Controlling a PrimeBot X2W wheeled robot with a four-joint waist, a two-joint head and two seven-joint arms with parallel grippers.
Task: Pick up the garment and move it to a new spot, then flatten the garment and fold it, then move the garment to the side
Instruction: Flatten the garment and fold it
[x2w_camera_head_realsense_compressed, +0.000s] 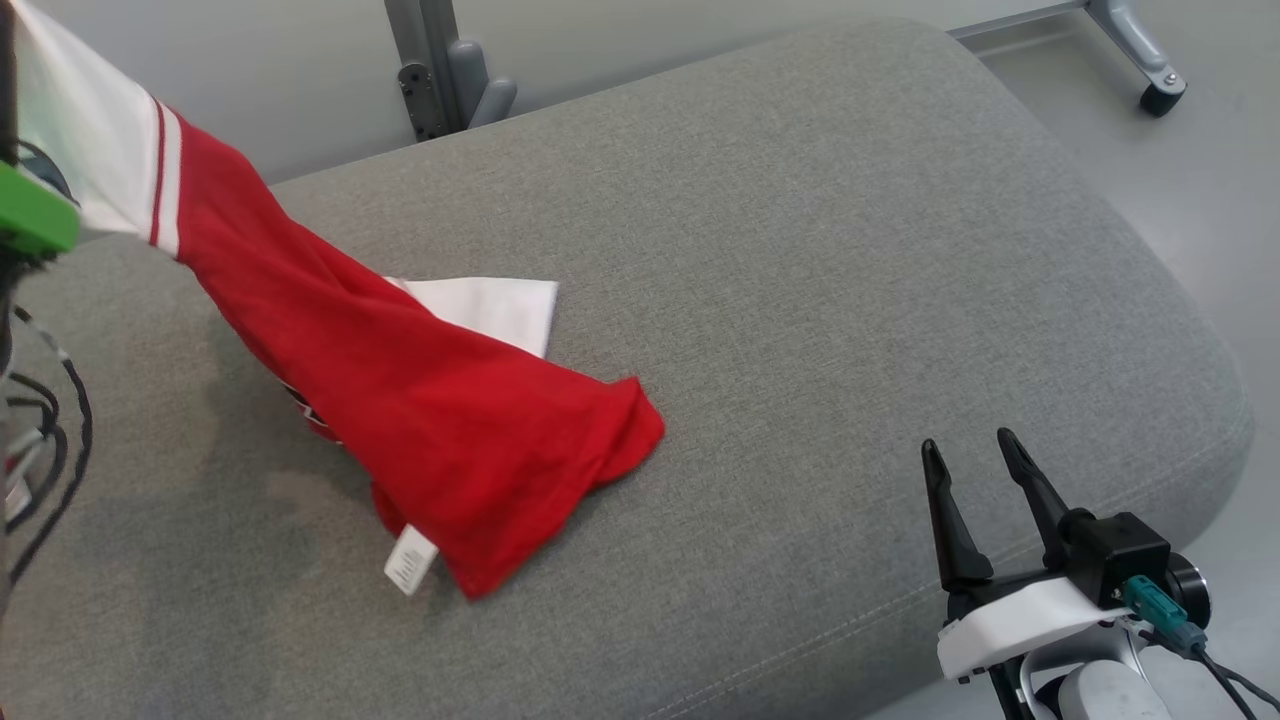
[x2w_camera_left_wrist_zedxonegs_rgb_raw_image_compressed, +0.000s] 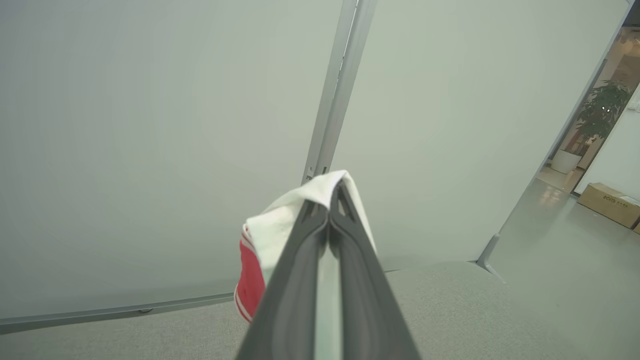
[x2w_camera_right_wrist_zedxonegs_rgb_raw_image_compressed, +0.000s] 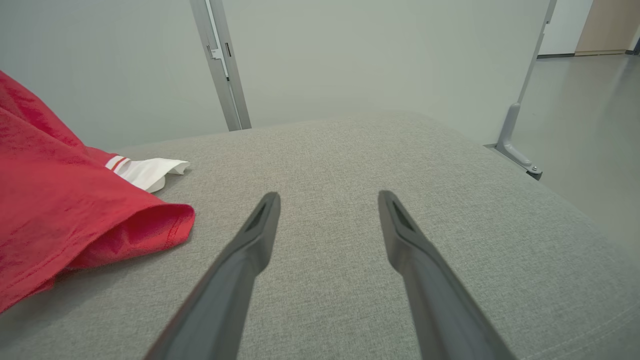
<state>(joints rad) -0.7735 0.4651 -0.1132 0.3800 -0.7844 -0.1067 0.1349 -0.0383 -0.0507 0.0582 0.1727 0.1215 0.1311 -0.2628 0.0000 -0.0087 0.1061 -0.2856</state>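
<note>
Left end effector is clamped tight on a red-and-white shirt, partly lifted off the grey surface. Right end effector is held spread wide, empty.

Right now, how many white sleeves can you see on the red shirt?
2. One white sleeve is held up at the far left, pinched by the left gripper, jaws shut; the other lies on the grey cushion behind the body of the red shirt.
</note>
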